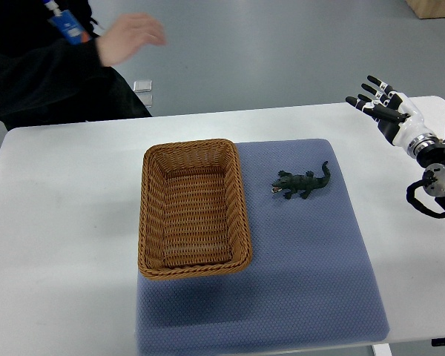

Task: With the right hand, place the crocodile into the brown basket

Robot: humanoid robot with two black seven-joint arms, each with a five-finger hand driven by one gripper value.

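Right robot hand [394,117], fingers [374,110] spread and empty, hangs over the white table [59,222]; grey floor [282,52] lies beyond.

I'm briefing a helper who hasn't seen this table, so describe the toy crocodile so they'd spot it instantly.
On the white table lies a blue-grey mat with a brown wicker basket at its left edge. Right of the basket, apart from it, lies the crocodile. It is the only small, dark green toy there.

We see the small dark-green toy crocodile [302,182] near the blue mat's [304,267] far edge, beside the rectangular brown wicker basket [147,215]; our right hand [389,111] seems spread.
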